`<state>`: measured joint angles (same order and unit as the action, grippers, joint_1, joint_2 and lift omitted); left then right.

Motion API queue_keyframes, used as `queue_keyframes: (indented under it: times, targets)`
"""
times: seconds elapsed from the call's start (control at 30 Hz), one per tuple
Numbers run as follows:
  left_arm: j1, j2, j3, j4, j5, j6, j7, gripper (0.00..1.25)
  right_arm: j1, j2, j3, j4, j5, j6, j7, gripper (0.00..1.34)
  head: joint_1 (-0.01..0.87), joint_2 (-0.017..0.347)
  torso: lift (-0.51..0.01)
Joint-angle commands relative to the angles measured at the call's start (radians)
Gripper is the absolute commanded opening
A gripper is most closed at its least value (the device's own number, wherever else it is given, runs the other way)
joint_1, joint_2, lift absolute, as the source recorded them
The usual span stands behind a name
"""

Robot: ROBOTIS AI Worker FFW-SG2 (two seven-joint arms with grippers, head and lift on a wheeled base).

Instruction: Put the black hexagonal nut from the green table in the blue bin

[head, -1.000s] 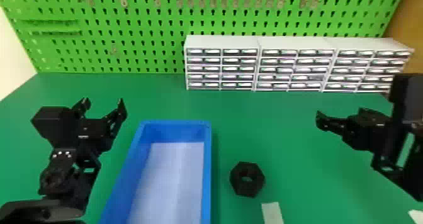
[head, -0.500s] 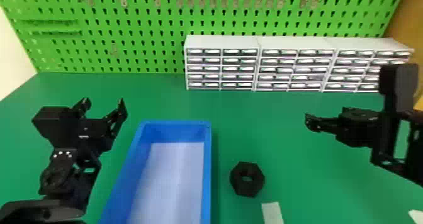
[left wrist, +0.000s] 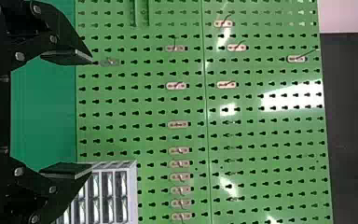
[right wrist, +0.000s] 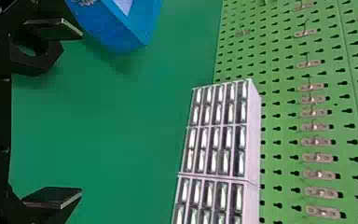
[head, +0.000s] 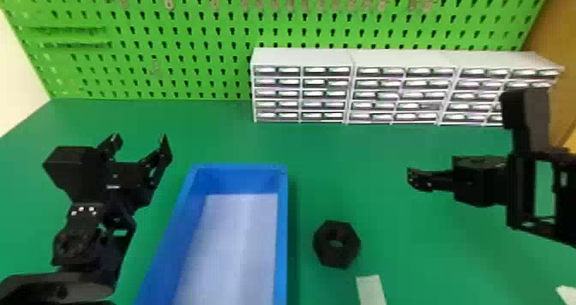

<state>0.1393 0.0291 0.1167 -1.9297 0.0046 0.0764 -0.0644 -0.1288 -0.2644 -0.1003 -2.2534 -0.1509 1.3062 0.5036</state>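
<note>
The black hexagonal nut (head: 349, 245) lies flat on the green table (head: 364, 145), hole facing up, just to the right of the blue bin (head: 282, 240) and apart from its wall. The job is at the approach, as I judge it: the nut is ungrasped and outside the bin, so picking it up comes first and the placing is all ahead of me.

My right gripper (right wrist: 80, 112) is the natural one for this. Its fingers are spread wide with nothing between them, and it is well out to the right of the bin, about level with the bin's far end. The next move, I'd say, is to bring it in toward the bin and back toward me, point the fingers down over the nut, and lower them on either side. The finger nearest the bin would need care, since it must fit between nut and wall. Then I'd close on flat sides, lift above the bin's rim, cross left and let go over the floor.

My left gripper (head: 139, 138), fingers apart and holding nothing, is off to the left of the bin, near its far end; I see no need for it here.
</note>
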Motion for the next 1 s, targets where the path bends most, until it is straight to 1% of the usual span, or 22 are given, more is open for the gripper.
queue_keyframes:
  times: [0.0, 0.1, 0.2, 0.3, 0.37, 0.43, 0.57, 0.7, 0.73, 0.83, 0.97]
  targets:
    - [0.002, 0.000, 0.003, 0.000, 0.000, -0.001, 0.000, 0.81, -0.006, -0.015, 0.013, 0.000, 0.010, 0.044, 0.033, 1.22, 0.657, 0.057, -0.095]
    - [0.003, 0.000, 0.005, 0.000, 0.000, 0.000, 0.000, 0.81, -0.015, -0.026, 0.025, 0.008, 0.010, 0.067, 0.070, 1.22, 0.657, 0.057, -0.095]
    - [0.006, 0.000, 0.008, 0.000, -0.005, 0.000, 0.000, 0.81, -0.025, -0.033, 0.033, 0.031, 0.017, 0.082, 0.156, 1.22, 0.657, 0.057, -0.095]
    - [0.006, 0.000, 0.009, 0.000, -0.006, 0.000, 0.000, 0.81, -0.032, -0.044, 0.047, 0.037, 0.033, 0.082, 0.207, 1.22, 0.657, 0.057, -0.095]
    - [0.011, 0.000, 0.009, 0.000, -0.006, 0.000, 0.000, 0.81, -0.035, -0.052, 0.053, 0.048, 0.051, 0.085, 0.263, 1.22, 0.657, 0.057, -0.095]
    - [0.011, 0.000, 0.009, 0.000, -0.006, 0.000, 0.000, 0.81, -0.040, -0.059, 0.067, 0.058, 0.067, 0.088, 0.305, 1.22, 0.657, 0.057, -0.095]
    - [0.011, 0.000, 0.011, 0.000, -0.006, 0.000, 0.000, 0.81, -0.043, -0.067, 0.097, 0.066, 0.113, 0.100, 0.352, 1.22, 0.657, 0.057, -0.095]
    - [0.011, 0.000, 0.011, 0.000, -0.006, 0.000, 0.000, 0.81, -0.041, -0.062, 0.119, 0.084, 0.155, 0.100, 0.403, 1.22, 0.657, 0.057, -0.095]
    - [0.013, 0.000, 0.011, 0.000, -0.006, 0.000, 0.000, 0.81, -0.038, -0.061, 0.123, 0.087, 0.174, 0.100, 0.415, 1.22, 0.657, 0.057, -0.095]
    - [0.013, 0.000, 0.011, 0.000, -0.006, 0.000, 0.000, 0.81, -0.035, -0.053, 0.145, 0.094, 0.266, 0.100, 0.478, 1.22, 0.657, 0.057, -0.095]
    - [0.014, 0.000, 0.012, 0.000, -0.006, 0.000, 0.000, 0.81, -0.035, -0.035, 0.157, 0.098, 0.330, 0.100, 0.527, 1.22, 0.657, 0.057, -0.095]
